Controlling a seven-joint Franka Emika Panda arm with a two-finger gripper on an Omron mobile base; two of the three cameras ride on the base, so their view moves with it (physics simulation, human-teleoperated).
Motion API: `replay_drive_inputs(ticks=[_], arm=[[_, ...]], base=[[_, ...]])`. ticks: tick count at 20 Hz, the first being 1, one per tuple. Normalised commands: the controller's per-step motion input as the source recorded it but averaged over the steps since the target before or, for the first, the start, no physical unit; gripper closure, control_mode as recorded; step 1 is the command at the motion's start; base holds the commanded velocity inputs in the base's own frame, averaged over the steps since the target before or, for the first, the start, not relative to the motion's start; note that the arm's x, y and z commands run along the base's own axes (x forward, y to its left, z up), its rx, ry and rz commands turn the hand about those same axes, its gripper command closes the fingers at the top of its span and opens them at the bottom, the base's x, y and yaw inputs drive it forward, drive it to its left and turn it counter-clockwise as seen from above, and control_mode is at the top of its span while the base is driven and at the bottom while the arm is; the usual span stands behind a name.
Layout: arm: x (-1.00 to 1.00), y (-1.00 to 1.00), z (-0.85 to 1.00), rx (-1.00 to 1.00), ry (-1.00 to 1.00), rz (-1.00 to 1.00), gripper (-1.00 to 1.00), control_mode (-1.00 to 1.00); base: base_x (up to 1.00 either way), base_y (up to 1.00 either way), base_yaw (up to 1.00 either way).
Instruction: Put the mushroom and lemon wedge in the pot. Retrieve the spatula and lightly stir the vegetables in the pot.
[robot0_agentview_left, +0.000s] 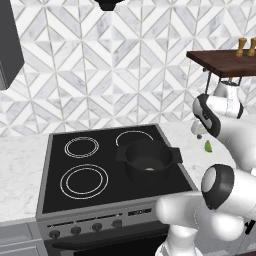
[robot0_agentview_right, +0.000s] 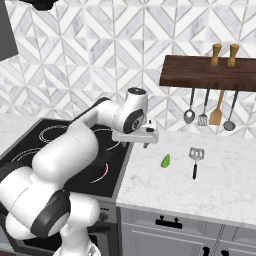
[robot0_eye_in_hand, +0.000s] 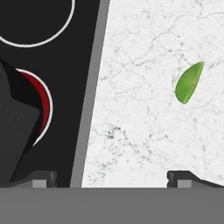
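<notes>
The black pot (robot0_agentview_left: 150, 160) stands on the stove's front right burner, with a small pale bit (robot0_agentview_left: 149, 169) inside that looks like the mushroom. On the marble counter right of the stove lies the green lemon wedge (robot0_agentview_right: 165, 160) (robot0_eye_in_hand: 189, 82) (robot0_agentview_left: 208, 145). Further right, the spatula (robot0_agentview_right: 195, 159) lies flat with its slotted head away from me. My gripper (robot0_agentview_right: 135, 143) (robot0_agentview_left: 199, 134) (robot0_eye_in_hand: 112, 177) hangs open and empty over the counter's edge by the stove, between pot and wedge. In the hand view the wedge sits up and right of the fingertips (robot0_eye_in_hand: 183, 177).
A burner ring glows red (robot0_eye_in_hand: 43, 107) beside the pot (robot0_eye_in_hand: 17, 122). A wooden shelf (robot0_agentview_right: 210, 74) above the counter carries hanging ladles and an orange-headed utensil (robot0_agentview_right: 216, 115), with two shakers on top. Bare marble surrounds the wedge.
</notes>
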Motion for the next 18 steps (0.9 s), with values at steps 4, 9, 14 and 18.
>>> replay_drive_inputs(ticks=[4, 9, 14, 18], arm=[[0.00, -0.39, -0.03, 0.00, 0.00, 0.00, -1.00, -1.00], [0.00, -0.36, -0.03, 0.00, 0.00, 0.00, -1.00, -1.00], [0.00, -0.29, -0.08, -0.01, 0.00, 0.00, -1.00, -1.00], [0.02, -0.18, -0.33, -0.03, 0.00, 0.00, -1.00, -1.00]], base=[[0.00, 0.00, 0.00], [0.00, 0.00, 0.00], [0.00, 0.00, 0.00], [0.00, 0.00, 0.00]])
